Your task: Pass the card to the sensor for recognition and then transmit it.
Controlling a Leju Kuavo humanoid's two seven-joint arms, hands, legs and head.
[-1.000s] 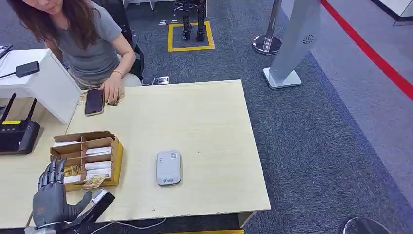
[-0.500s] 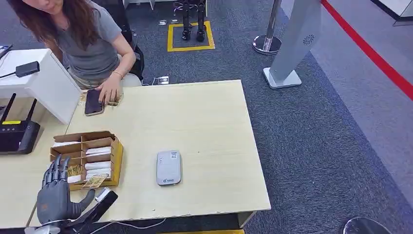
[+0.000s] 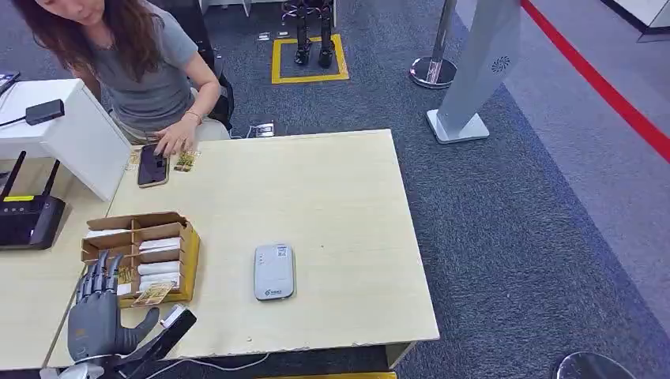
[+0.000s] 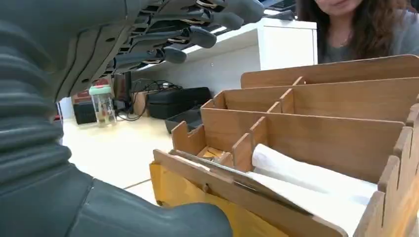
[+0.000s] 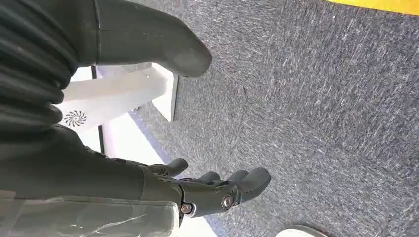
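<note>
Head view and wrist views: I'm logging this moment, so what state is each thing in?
Left hand: open, fingers spread, by the organizer.
Right hand: open, over carpet.
Wooden organizer: upright, holding cards.
Sensor: flat on table.
Phone: flat, screen dark.

A gold-patterned card point(image 3: 153, 294) is seen lying tilted in the nearest compartment of the wooden divided box point(image 3: 188, 249), among white packets. The grey-white sensor point(image 3: 273, 272) is laid flat on the bench point(image 3: 340, 205), well apart from the box.
</note>
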